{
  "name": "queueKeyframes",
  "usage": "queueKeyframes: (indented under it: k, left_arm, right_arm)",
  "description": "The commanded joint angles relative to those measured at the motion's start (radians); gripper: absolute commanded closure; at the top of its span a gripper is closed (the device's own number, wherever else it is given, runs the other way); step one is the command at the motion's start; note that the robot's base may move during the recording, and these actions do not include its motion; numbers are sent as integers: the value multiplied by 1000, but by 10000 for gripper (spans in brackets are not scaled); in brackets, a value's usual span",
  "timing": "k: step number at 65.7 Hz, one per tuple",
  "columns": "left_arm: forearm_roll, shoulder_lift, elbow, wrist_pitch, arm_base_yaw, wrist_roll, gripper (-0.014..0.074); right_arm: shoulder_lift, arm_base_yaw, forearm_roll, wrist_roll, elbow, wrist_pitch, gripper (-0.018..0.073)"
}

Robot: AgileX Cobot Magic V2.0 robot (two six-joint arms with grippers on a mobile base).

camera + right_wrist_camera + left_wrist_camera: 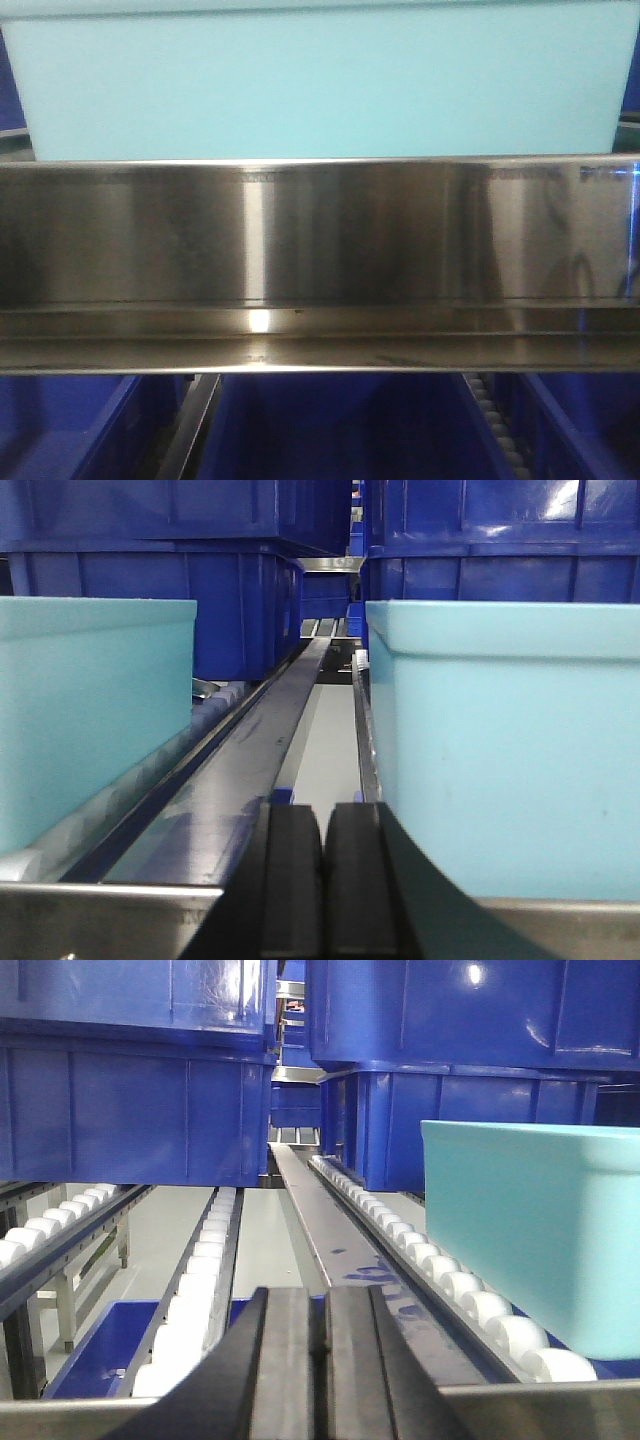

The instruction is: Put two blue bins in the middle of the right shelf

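Note:
A light blue bin [320, 80] fills the top of the front view, standing on the shelf behind a steel front rail [320, 250]. In the left wrist view my left gripper [320, 1330] is shut on nothing at the shelf's front edge, with a light blue bin [540, 1230] on the rollers to its right. My right gripper [323, 860] is also shut and empty. It sits in the gap between one light blue bin [80, 710] on its left and another [510, 740] close on its right.
Dark blue bins [130, 1110] [470, 1020] hang on the level above, and others [340, 430] sit below the rail. White roller tracks [200, 1270] and a steel divider strip [320, 1220] run back into the shelf. More dark blue bins [200, 590] stand at the rear.

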Motion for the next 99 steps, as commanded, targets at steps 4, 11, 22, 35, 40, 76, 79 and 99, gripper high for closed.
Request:
queueKeyframes:
  k: [4,11,22,35,40,76,79,99]
  left_arm:
    - [2,-4,-3,-18,1,0,707]
    - [2,-4,-3,-18,1,0,707]
    - [2,-4,-3,-18,1,0,707]
    - [2,-4,-3,-18,1,0,707]
    - [2,-4,-3,-18,1,0,707]
    - [0,-4,-3,-14,1,0,707]
    - [0,-4,-12,-9,1,0,707]
    - [0,1,-249,199,1,0,707]
  right_arm:
    - [-3,1,-8,-2,0,-18,721]
    - [-3,1,-8,-2,0,-18,721]
    - [-3,1,-8,-2,0,-18,721]
    - [-3,1,-8,-2,0,-18,721]
    - [-3,1,-8,-2,0,-18,721]
    - [-3,1,-8,-2,0,-79,721]
    - [-3,1,-8,-2,-14,-62,721]
    - [-3,1,-8,-2,-279,224,721]
